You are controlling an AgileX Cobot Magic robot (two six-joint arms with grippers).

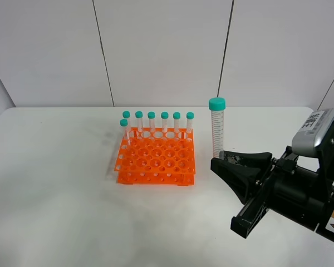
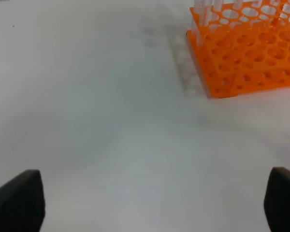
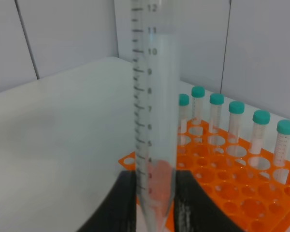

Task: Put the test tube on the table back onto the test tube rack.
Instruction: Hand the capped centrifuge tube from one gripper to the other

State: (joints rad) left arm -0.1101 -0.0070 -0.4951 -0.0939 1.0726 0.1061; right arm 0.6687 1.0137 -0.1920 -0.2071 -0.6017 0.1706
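Observation:
My right gripper (image 1: 222,158) is shut on the test tube (image 1: 217,127), holding it upright by its lower end, to the right of the orange test tube rack (image 1: 156,161). In the right wrist view the clear tube (image 3: 153,111) with graduation marks stands between the black fingers (image 3: 123,203), with the rack (image 3: 227,188) behind it. Several teal-capped tubes (image 1: 164,122) stand in the rack's back row. My left gripper (image 2: 150,203) is open and empty over the white table (image 2: 96,121), with the rack (image 2: 246,53) a good way ahead of it.
The white table (image 1: 55,183) spreads left of and in front of the rack. Grey wall panels (image 1: 156,50) stand behind the table's back edge. The right arm's black body (image 1: 300,189) fills the lower right corner.

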